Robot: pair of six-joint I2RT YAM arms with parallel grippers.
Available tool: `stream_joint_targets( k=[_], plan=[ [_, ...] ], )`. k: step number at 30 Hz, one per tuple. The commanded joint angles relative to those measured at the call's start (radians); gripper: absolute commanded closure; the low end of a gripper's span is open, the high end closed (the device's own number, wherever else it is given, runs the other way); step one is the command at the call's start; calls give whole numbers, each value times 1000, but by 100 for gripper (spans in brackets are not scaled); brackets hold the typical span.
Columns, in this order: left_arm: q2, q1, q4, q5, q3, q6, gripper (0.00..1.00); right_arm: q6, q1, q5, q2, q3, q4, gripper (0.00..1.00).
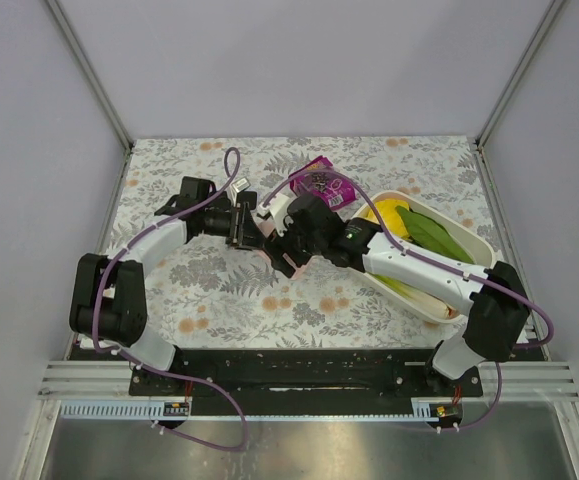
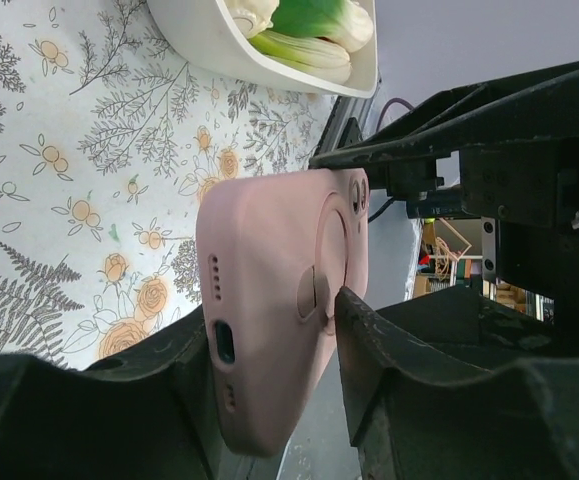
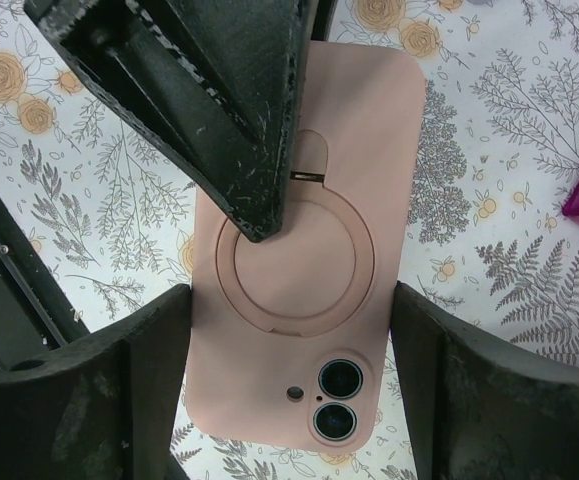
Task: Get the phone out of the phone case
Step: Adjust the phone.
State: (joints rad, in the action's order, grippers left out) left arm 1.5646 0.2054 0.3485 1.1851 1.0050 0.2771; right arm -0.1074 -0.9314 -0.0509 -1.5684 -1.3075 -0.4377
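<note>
Left wrist view: the pink phone case (image 2: 259, 240) was seen pinched front to back by the left gripper (image 2: 274, 325), one finger under the hidden screen side and the other pressed against the ring (image 2: 319, 290) on its back. The case was held clear above the table (image 2: 59, 200). From the right wrist, the right gripper (image 3: 294, 320) was shown closed on the case's two long edges, near the camera lenses (image 3: 340, 379).

The case was judged soft, matte and easily flexed, so a lip could probably be peeled back at a corner. The phone (image 3: 331, 421) inside was taken to be stiff, heavier and glass-fronted, and liable to crack if dropped. A firm hold on the long edges, with a push near the lens cut-out, was thought the safest way to part them.

Apart from the lenses, the phone was hidden. The screen was not shown, and it could not be told whether any corner had come free. From overhead the case was almost lost between the two grippers. Beyond them stood a white bowl (image 1: 474, 245) of greens and a purple packet (image 1: 321, 183).
</note>
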Motion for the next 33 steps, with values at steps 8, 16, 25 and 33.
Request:
stream_joint_targets(
  k=[8, 16, 25, 33],
  plan=[
    [-17, 9, -72, 48, -2, 5, 100, 5, -20, -47, 18, -33, 108, 98],
    [-72, 0, -22, 36, -6, -81, 100, 18, -20, -14, 18, -24, 96, 49],
    [-161, -6, 265, -51, 89, -401, 100, 6, 12, 16, 80, -16, 73, 30],
    [-307, -4, 379, -165, 106, -604, 100, 6, 46, 11, 134, 2, 71, 7]
  ],
)
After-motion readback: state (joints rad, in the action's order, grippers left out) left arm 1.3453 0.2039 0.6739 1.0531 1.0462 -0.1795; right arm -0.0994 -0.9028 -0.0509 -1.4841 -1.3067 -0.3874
